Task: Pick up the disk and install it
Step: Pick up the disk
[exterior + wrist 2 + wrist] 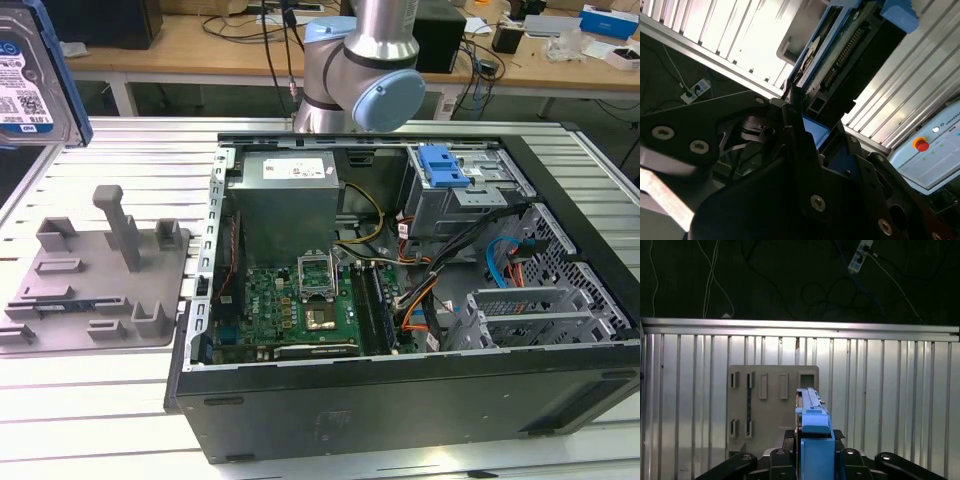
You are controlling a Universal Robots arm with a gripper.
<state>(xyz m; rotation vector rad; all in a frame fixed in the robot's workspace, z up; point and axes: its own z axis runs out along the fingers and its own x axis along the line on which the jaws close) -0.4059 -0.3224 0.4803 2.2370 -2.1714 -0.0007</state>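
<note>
Gripper (pixel 812 442) is being clenched on the disk (pixel 811 402), edge-on, so that it is being held clear above the tray (pixel 771 415), probably for carrying.

Between the black jaws, the disk (pixel 811 407) has a blue carrier (pixel 817 445); its label (pixel 20 105) is white and blue, barcoded. Beyond the jaws: plain grey tray (pixel 772 405), ribbed silver table (pixel 890 390).

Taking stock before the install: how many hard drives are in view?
1: the disk, at the exterior view's upper left, held by the gripper. The computer case may hide more.
</note>
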